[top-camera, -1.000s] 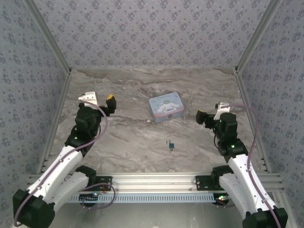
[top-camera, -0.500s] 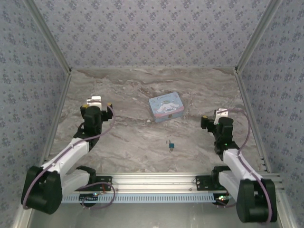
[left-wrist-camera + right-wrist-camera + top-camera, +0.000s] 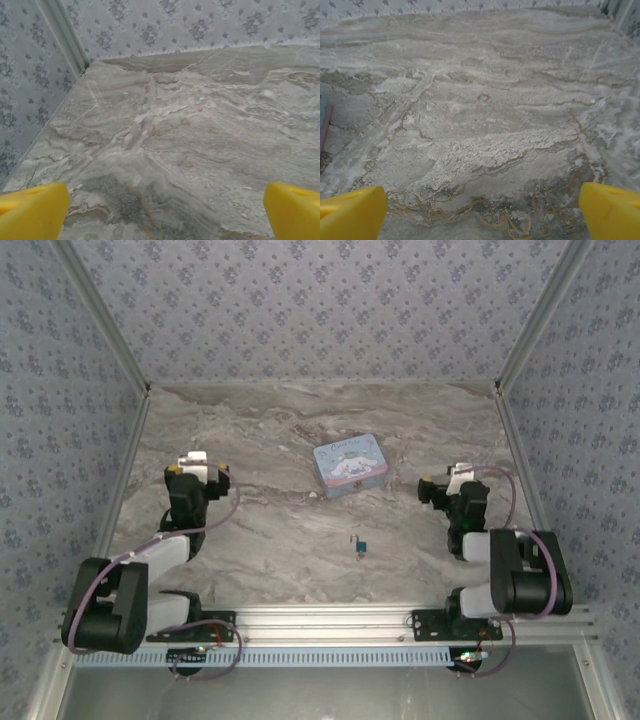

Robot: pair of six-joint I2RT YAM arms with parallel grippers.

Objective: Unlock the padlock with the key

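Observation:
The tiny teal padlock (image 3: 361, 548) lies on the marble table (image 3: 280, 530), front of centre, between the two arms. A thin dark sliver (image 3: 353, 538) touches its upper-left end; I cannot tell whether that is the key or the shackle. My left gripper (image 3: 202, 468) hovers far to its left, open, its yellow fingertips (image 3: 32, 210) wide apart over bare marble. My right gripper (image 3: 445, 483) sits off to the padlock's right, also open, and nothing lies between its yellow fingertips (image 3: 610, 210). In the wrist views, left gripper (image 3: 162, 212) and right gripper (image 3: 480, 212) frame only tabletop.
A pale blue cartoon-printed tin box (image 3: 350, 464) rests behind the padlock near the table's middle; its edge (image 3: 322, 120) shows at the left of the right wrist view. Patterned walls enclose the table on three sides, and an aluminium rail (image 3: 320, 620) runs along the front.
Both arms have folded back and down toward their bases, upper links now tucked low. The grippers sank markedly lower and stayed open. Padlock and tin box have not moved.

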